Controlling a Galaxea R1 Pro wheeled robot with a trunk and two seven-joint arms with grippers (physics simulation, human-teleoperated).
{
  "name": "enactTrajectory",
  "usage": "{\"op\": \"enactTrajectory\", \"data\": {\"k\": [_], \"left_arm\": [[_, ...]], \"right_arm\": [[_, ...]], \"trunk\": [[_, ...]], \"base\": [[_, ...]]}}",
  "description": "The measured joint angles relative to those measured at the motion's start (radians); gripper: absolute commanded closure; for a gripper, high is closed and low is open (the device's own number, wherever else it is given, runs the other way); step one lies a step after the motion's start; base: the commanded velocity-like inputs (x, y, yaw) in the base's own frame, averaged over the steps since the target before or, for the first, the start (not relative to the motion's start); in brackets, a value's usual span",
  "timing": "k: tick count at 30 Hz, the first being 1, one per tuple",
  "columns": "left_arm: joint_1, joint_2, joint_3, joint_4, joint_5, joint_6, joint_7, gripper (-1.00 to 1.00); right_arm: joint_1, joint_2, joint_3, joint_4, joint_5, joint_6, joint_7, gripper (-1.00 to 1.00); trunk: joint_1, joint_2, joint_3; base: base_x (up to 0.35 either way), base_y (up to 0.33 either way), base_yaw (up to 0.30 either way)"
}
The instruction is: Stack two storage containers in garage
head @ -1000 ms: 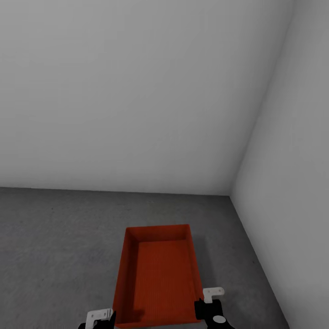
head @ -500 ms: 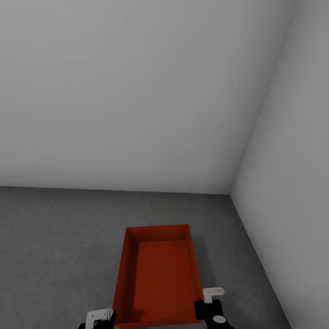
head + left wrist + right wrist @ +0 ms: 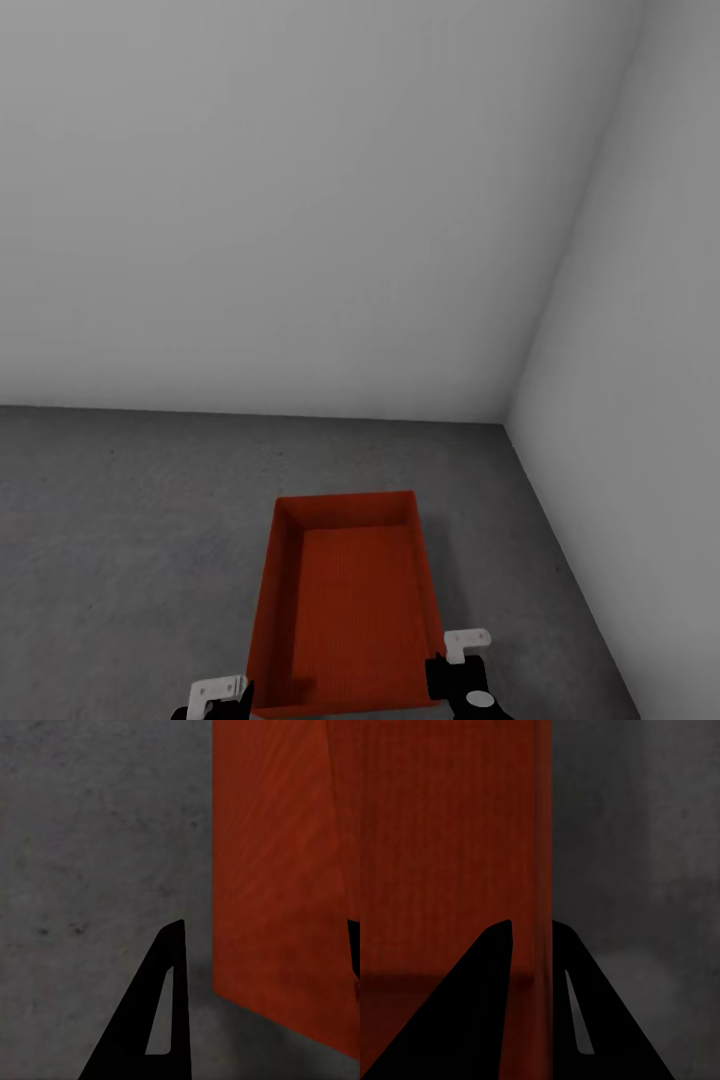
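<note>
One red-orange storage container (image 3: 350, 590) sits open-top on or just above the dark grey garage floor (image 3: 120, 520), near the room's corner. My right gripper (image 3: 440, 672) is at its near right wall. In the right wrist view the right gripper (image 3: 531, 924) is shut on that thin wall of the container (image 3: 442, 832). My left gripper (image 3: 245, 695) is at the near left wall. In the left wrist view the left gripper (image 3: 266, 937) straddles the container (image 3: 270, 832) with its jaws wide apart and a strip of floor (image 3: 90, 832) showing beside the outer finger (image 3: 169, 997). The second container is out of view.
Plain white-grey walls meet in a corner (image 3: 505, 425) ahead and to the right of the container. The right wall (image 3: 640, 400) runs close alongside. Bare concrete stretches to the left.
</note>
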Motion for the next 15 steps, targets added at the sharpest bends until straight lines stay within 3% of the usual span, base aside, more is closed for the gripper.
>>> {"op": "enactTrajectory", "data": {"k": [15], "left_arm": [[0.000,0.000,0.000,0.000,0.000,0.001,0.000,1.00]], "right_arm": [[0.000,0.000,0.000,-0.002,0.002,0.000,0.000,1.00]], "trunk": [[0.019,-0.035,-0.016]], "base": [[0.000,0.000,0.000]]}}
